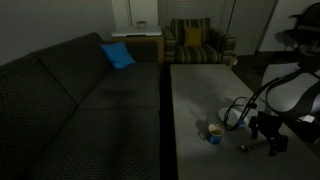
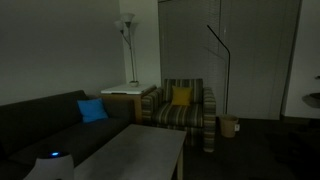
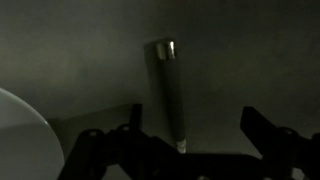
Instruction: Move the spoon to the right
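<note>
The scene is very dark. In the wrist view the spoon [image 3: 170, 95] is a slender grey metal utensil lying on the grey table and running away from the camera. My gripper [image 3: 193, 108] is open and hangs just above it. Its dark fingers stand on either side of the spoon's near end and do not touch it. In an exterior view the gripper [image 1: 268, 138] is low over the table's near right part, and a small pale shape there may be the spoon [image 1: 245, 148].
The round white plate's edge [image 3: 20, 135] shows at the lower left of the wrist view. The small blue cup [image 1: 214, 134] stands on the table [image 1: 200, 85] to the left of the gripper. A dark sofa [image 1: 70, 100] runs along the table's left side. A striped armchair [image 1: 195, 42] stands behind it.
</note>
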Motion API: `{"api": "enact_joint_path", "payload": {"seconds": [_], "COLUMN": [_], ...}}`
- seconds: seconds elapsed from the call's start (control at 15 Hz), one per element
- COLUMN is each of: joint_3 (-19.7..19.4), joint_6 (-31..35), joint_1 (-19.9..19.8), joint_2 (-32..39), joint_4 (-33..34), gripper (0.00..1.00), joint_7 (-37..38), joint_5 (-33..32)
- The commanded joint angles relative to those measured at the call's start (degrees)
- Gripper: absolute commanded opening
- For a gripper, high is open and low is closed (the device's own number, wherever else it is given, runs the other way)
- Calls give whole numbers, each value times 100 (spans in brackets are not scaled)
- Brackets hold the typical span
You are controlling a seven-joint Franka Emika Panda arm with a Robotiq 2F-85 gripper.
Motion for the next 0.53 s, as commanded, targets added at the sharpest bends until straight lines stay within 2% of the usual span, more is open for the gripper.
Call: {"api": "enact_joint_path", "payload": {"seconds": [0.0, 0.2, 0.27, 0.47], "joint_3": [-125, 200, 75, 204], "joint_6": [492, 322, 178, 177], "joint_1": [15, -369, -131, -299], "joint_2": [155, 378, 71, 85], "joint_4": [-112, 282, 0, 5], "gripper": [100, 100, 100, 100], "joint_7": [639, 507, 665, 642], "joint_5": [-129, -110, -212, -175]}}
